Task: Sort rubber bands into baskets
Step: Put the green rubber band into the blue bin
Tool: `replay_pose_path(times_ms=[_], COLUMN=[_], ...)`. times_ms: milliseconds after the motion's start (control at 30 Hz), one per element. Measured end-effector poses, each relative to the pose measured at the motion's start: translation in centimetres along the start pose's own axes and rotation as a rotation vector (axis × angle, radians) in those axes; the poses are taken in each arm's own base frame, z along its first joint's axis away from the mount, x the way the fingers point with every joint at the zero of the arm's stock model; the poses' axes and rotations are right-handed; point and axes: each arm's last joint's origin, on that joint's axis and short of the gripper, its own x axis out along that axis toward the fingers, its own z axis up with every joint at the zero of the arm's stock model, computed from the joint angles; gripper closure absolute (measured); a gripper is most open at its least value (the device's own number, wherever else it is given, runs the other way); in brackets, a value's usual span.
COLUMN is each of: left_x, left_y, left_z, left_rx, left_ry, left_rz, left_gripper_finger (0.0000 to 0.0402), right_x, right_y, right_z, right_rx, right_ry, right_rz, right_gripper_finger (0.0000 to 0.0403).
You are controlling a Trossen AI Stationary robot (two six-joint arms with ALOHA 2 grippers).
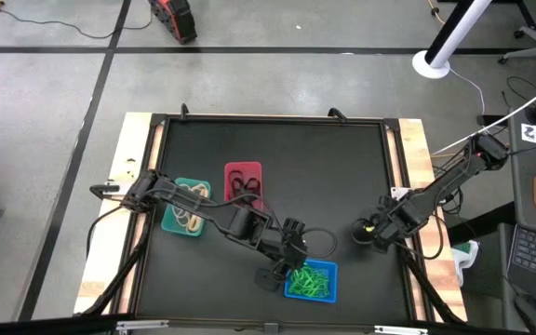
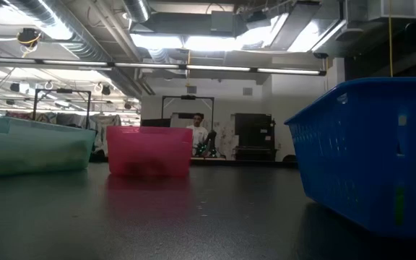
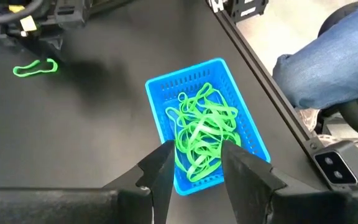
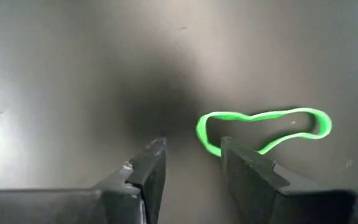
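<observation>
My right gripper (image 4: 191, 162) hangs low over the black table (image 1: 342, 167), fingers apart and empty, one finger just beside the last loose green rubber band (image 4: 263, 129). My left gripper (image 3: 196, 163) is poised above the blue basket (image 3: 160, 93), fingers likewise apart, nothing held; the green bands (image 3: 204, 127) lie heaped inside it. Farther out, the red basket (image 1: 243, 180) holds dark bands and the teal basket (image 1: 186, 207) tan ones. I find no other band loose on the table. In my judgement the sort is nearly done: one green band remains to be gripped and carried to the blue basket.
</observation>
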Motion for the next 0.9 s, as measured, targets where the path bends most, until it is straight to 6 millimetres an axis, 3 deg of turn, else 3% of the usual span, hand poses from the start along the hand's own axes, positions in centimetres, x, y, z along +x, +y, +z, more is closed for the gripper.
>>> replay_pose_path(times_ms=[500, 700, 900], left_x=[0.5, 0.5, 0.5], left_y=[0.2, 0.1, 0.1], left_z=[-0.1, -0.1, -0.1], left_rx=[-0.015, -0.033, -0.032], left_ry=[0.007, 0.009, 0.01], left_rz=[0.002, 0.0, 0.0], left_gripper_finger=[0.0273, 0.0273, 0.0273], right_x=[0.0, 1.4, 1.3], right_y=[-0.2, -0.9, -0.9], right_z=[0.1, -0.7, -0.7], right_rx=[-0.011, 0.016, 0.025], right_ry=[-0.051, -0.008, -0.011], right_rz=[-0.04, -0.056, -0.044], right_gripper_finger=[0.0246, 0.0246, 0.025])
